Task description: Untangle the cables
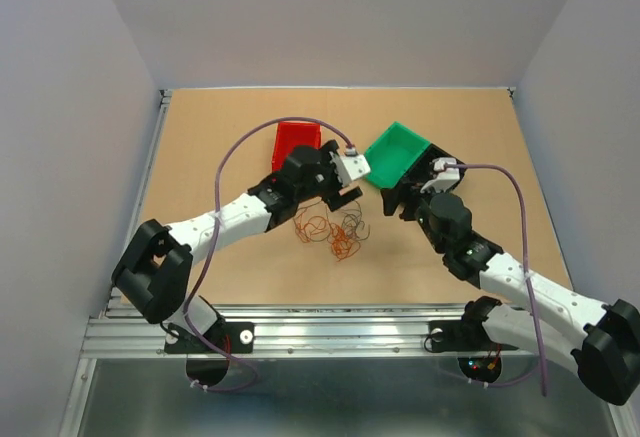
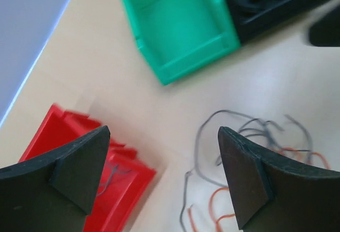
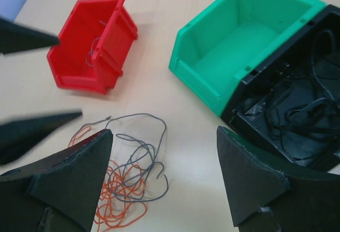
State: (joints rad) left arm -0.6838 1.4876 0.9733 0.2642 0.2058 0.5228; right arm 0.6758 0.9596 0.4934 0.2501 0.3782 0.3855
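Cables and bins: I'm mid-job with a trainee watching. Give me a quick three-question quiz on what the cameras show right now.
1. True or false: the left gripper is shut on the cables.
2. The green bin holds: A black wires, B nothing visible, C an orange wire.
3. Fill in: the cables lie loose on the ____, outside every bin.

Key:
1. False. The left gripper and the right gripper both stand open and hold nothing.
2. B.
3. Table.
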